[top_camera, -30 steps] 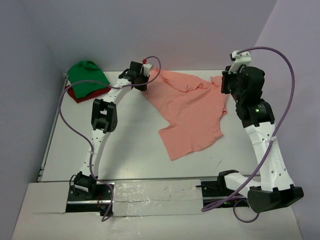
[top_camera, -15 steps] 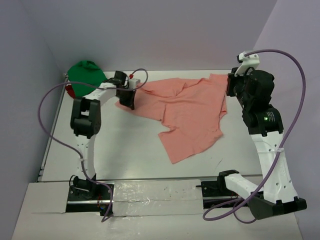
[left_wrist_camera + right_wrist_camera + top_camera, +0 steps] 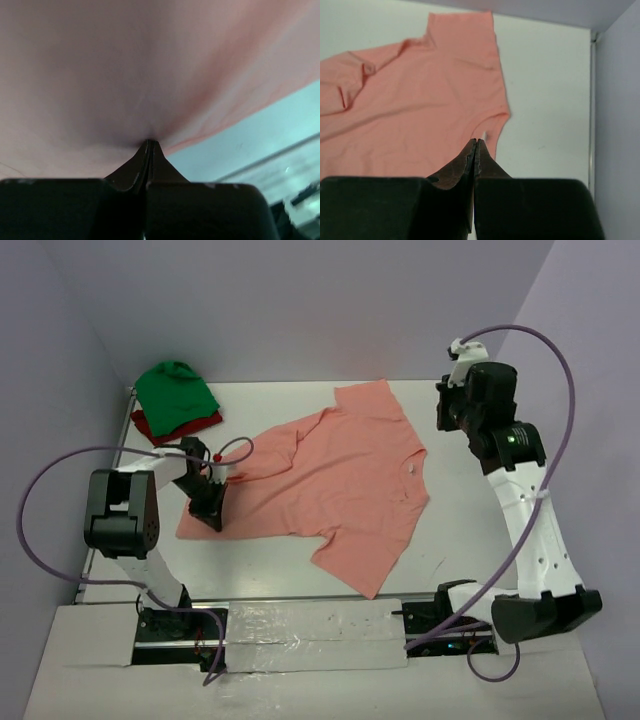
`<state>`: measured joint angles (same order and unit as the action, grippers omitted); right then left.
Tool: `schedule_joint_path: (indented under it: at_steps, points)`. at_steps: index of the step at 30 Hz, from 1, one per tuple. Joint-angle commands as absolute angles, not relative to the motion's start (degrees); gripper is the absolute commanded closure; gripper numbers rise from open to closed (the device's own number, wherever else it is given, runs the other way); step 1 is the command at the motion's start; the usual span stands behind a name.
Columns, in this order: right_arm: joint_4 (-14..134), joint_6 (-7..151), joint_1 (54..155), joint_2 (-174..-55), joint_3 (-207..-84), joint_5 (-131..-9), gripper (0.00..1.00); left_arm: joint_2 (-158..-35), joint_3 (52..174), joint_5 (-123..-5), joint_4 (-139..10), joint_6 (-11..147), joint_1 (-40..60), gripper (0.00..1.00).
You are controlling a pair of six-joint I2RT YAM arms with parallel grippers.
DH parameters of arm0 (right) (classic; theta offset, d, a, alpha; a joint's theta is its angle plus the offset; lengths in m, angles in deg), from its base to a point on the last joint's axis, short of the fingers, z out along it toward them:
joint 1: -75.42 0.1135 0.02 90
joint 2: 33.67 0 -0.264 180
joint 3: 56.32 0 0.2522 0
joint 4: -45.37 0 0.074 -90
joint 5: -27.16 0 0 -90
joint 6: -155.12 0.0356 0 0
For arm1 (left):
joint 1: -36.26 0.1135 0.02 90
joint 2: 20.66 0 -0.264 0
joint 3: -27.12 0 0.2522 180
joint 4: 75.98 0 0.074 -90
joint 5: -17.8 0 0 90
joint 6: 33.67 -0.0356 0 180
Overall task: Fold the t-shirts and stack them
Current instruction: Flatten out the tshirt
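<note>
The salmon-pink t-shirt (image 3: 340,480) lies spread out across the middle of the table, one sleeve toward the back (image 3: 365,400) and its collar on the right. My left gripper (image 3: 212,515) is low at the shirt's front-left edge and shut on that cloth. In the left wrist view the pink fabric (image 3: 125,65) is drawn tight from the closed tips (image 3: 149,142). My right gripper (image 3: 448,410) hangs above the back right, shut with nothing in it. In the right wrist view its tips (image 3: 476,141) point down over the collar of the pink shirt (image 3: 410,120). A bright green t-shirt (image 3: 176,390) lies on a dark red one (image 3: 160,428) at the back left.
The white table (image 3: 470,530) is boxed in by grey walls on the left, back and right. A metal rail (image 3: 95,530) runs along its left edge. Purple cables loop from both arms. The arm bases stand on either side of a taped strip (image 3: 310,625) at the near edge.
My left gripper swept from the back centre to the front left, dragging the pink shirt's edge and spreading it out. The cloth slid away from my right gripper, which barely moved.
</note>
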<state>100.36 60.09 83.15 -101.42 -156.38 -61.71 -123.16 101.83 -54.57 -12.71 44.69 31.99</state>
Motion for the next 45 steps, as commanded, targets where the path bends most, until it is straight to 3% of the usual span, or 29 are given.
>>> schedule_joint_path:
  at_steps: [1,7,14,21,29,32,33,34,35,37,45]
  points:
    - [104.65,61.78,83.07,-103.62,-158.33,-65.46,1.0,-115.62,98.55,-56.1,-2.46,39.46,30.64,1.0]
    - [110.02,60.82,82.98,-110.74,-156.66,-75.22,1.0,-109.35,96.87,-58.22,2.11,36.47,30.37,1.0]
    - [102.66,58.36,88.06,-111.55,-143.86,-79.9,1.0,-108.38,110.03,-57.62,-1.13,35.85,34.06,1.0]
    - [98.15,58.7,97.31,-114.17,-136.62,-78.66,1.0,-108.02,116.2,-50.85,-20.46,43.93,34.68,1.0]
    - [97.63,58.53,98.89,-116.47,-137.05,-76.29,1.0,-116.28,117.09,-49.0,-32.49,47.71,25.2,0.99]
    - [98.15,57.3,99.15,-116.55,-137.4,-76.28,0.81,-119.0,116.73,-48.82,-35.67,48.68,21.85,0.88]
    - [98.24,57.04,99.15,-116.46,-137.41,-76.46,0.63,-119.71,116.82,-48.74,-37.42,48.86,21.24,0.84]
    - [98.41,56.78,99.15,-116.46,-137.49,-76.55,0.53,-121.45,117.17,-47.87,-38.22,49.12,20.53,0.74]
    - [98.41,56.6,99.15,-116.29,-137.49,-76.2,0.48,-122.52,117.52,-47.25,-38.66,50.08,20.35,0.71]
    - [98.15,56.42,99.24,-115.94,-137.41,-75.5,0.45,-125.33,118.4,-45.67,-39.72,50.52,19.83,0.66]
    - [98.06,55.55,99.24,-115.32,-136.7,-73.21,0.44,-130.61,118.49,-49.35,-46.22,50.53,19.56,0.64]
